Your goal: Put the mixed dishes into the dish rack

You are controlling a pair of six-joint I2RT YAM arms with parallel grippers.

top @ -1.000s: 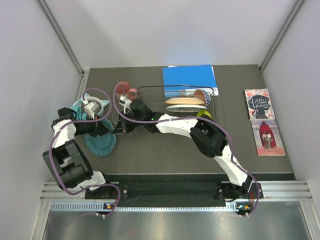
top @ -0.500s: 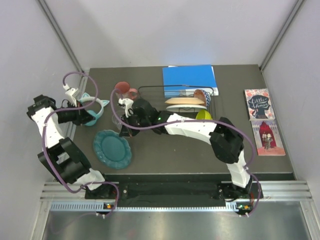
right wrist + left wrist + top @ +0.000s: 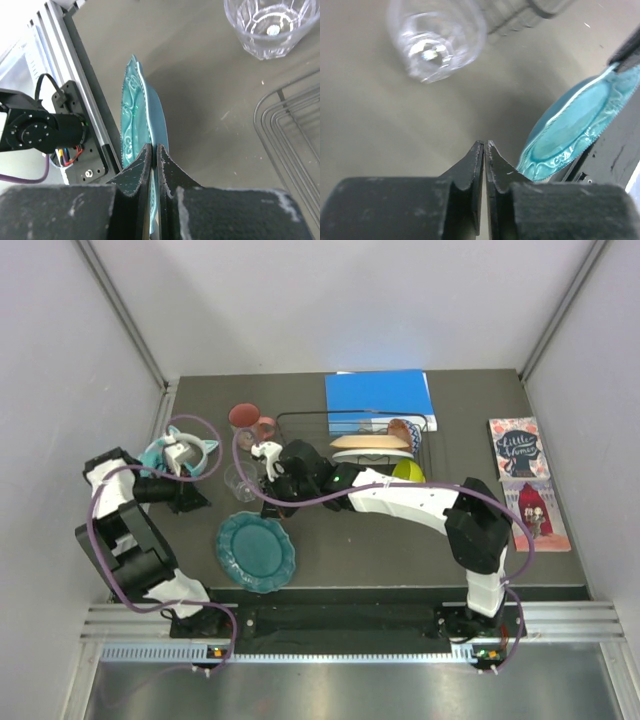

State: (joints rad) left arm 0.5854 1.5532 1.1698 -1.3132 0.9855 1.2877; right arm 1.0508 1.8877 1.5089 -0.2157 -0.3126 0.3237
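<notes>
Since the right gripper, pinching the teal scalloped plate, has drawn it from the left gripper (jaws pressed together), steer it to the dish rack.

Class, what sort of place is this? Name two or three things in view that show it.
Probably a robot test cell, not a kitchen: two arms bolted to a metal rail, blank white walls around a dark table, and staged props, a dish rack, a teal scalloped plate, books.
</notes>
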